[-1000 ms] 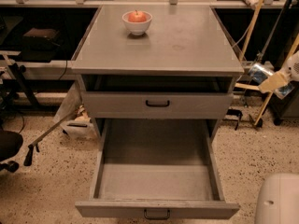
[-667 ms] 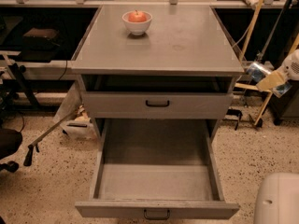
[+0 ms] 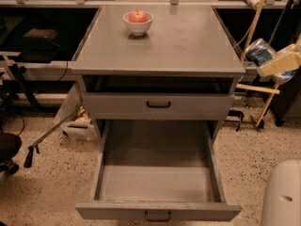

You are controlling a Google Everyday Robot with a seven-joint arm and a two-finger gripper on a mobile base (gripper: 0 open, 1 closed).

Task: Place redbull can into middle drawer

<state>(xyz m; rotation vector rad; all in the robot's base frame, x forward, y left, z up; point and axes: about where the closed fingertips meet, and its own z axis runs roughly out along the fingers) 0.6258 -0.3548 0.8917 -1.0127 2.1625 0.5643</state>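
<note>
The redbull can (image 3: 259, 51), blue and silver, is at the right edge of the view, level with the cabinet top's right rim. My gripper (image 3: 270, 60) reaches in from the right, and its cream fingers (image 3: 281, 62) are closed on the can, holding it in the air beside the cabinet. The middle drawer (image 3: 157, 185) is pulled out wide at the bottom, showing its flat grey floor, thin side walls and small dark bar handle (image 3: 158, 215). Nothing lies in its tray.
A white bowl (image 3: 138, 23) with a red apple (image 3: 138, 16) stands on the cabinet top (image 3: 178, 41). A shut drawer front with a black handle (image 3: 158, 104) sits above the open drawer. A wooden stand (image 3: 261, 91) is at the right, a white robot part (image 3: 282, 197) at the bottom right, and clutter and a cane (image 3: 47, 135) at the left.
</note>
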